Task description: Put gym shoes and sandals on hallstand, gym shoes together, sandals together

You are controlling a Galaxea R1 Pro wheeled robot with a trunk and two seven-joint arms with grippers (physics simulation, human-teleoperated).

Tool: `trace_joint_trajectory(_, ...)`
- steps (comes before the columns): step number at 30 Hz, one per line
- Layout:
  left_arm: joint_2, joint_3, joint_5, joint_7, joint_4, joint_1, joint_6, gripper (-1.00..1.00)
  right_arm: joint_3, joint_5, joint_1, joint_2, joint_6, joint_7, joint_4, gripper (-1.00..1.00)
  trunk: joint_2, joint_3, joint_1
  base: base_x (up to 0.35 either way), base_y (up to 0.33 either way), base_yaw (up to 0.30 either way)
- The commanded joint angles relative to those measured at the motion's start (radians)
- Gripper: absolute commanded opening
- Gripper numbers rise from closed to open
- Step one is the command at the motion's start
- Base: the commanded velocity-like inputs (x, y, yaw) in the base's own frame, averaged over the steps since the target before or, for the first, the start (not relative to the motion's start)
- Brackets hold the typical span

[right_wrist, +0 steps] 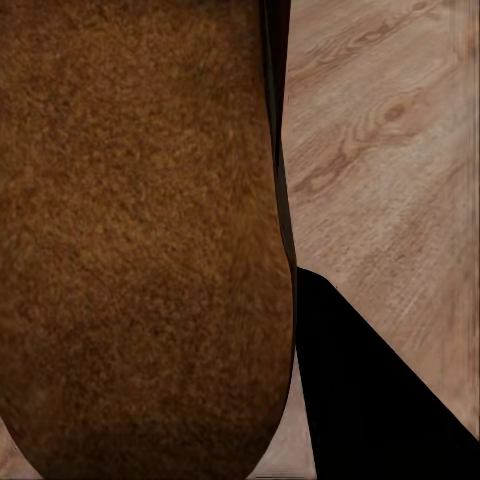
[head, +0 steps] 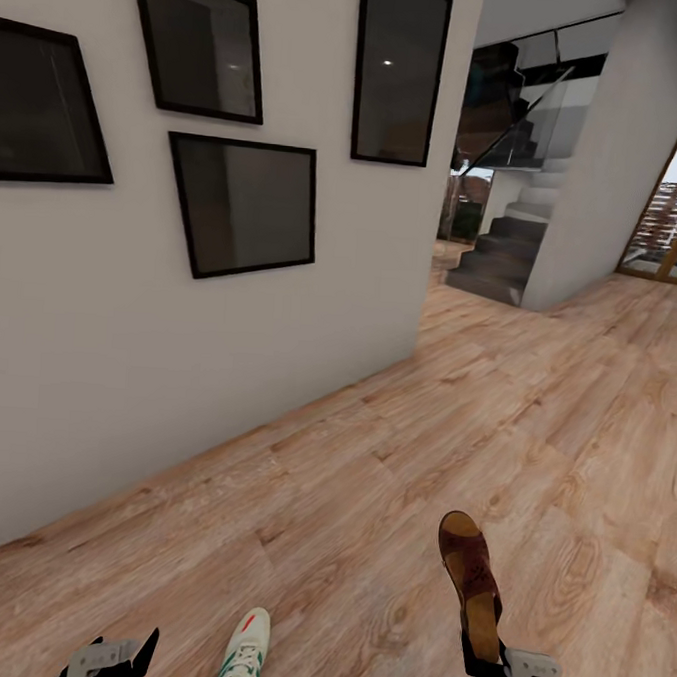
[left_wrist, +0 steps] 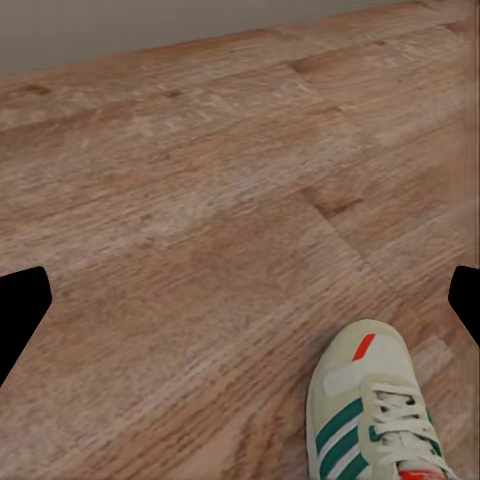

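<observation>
Here the right tool [head: 489, 656] is clamped on the heel end of a brown sandal [head: 469, 577], which sticks out forward from it above the corridor floor [head: 390, 482]; in the right wrist view the sandal's brown leather [right_wrist: 140, 240] lies close against one dark finger [right_wrist: 370, 390]. The left tool [head: 109, 655] hangs low with its fingers spread wide and nothing between them, and a white gym shoe [head: 244, 653] with green stripes and a red-orange patch lies on the floor just beside it, also seen in the left wrist view [left_wrist: 375, 415]. Ahead, a pale wall carries four dark framed pictures [head: 241, 207], and a staircase [head: 510, 239] stands farther down the corridor.
</observation>
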Motion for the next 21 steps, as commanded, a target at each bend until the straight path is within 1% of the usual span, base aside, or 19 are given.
trace_joint_trajectory(1,-0.001,0.008,-0.011,-0.006,-0.001,-0.001,-0.006,1.0,0.006,-0.014,-0.001,0.0,-0.002,0.009,0.001,-1.0,0.0,-0.001,0.0,0.0,0.003,-0.244)
trace_joint_trajectory(4,-0.002,0.008,-0.012,-0.006,-0.001,-0.001,-0.006,1.0,0.006,-0.014,-0.001,0.0,-0.002,0.009,0.001,-1.0,0.0,-0.001,0.0,-0.161,0.001,-0.257)
trace_joint_trajectory(7,-0.002,0.008,-0.012,-0.006,-0.001,-0.001,-0.006,1.0,0.006,-0.014,-0.001,0.0,-0.002,0.009,0.001,-1.0,0.0,-0.001,0.0,-0.287,0.0,-0.251)
trace_joint_trajectory(10,-0.002,0.008,-0.012,-0.006,-0.001,-0.001,-0.006,1.0,0.006,-0.014,-0.001,0.0,-0.002,0.009,0.001,-1.0,0.0,-0.001,0.0,-0.316,0.0,-0.163)
trace_joint_trajectory(12,-0.002,0.008,-0.011,-0.005,-0.001,-0.001,-0.006,1.0,0.006,-0.014,-0.001,0.0,-0.002,0.009,0.001,-1.0,0.0,-0.001,0.0,-0.308,0.0,-0.075)
trace_joint_trajectory(15,-0.002,0.008,-0.011,-0.005,-0.001,-0.001,-0.006,1.0,0.006,-0.013,-0.001,-0.001,-0.002,0.01,0.001,-1.0,0.0,-0.001,0.0,-0.166,0.0,-0.035)
trace_joint_trajectory(21,-0.002,0.009,-0.01,-0.005,-0.001,-0.001,-0.006,1.0,0.006,-0.011,-0.001,-0.006,-0.002,0.01,0.001,-1.0,0.0,-0.001,0.0,-0.033,0.0,-0.007)
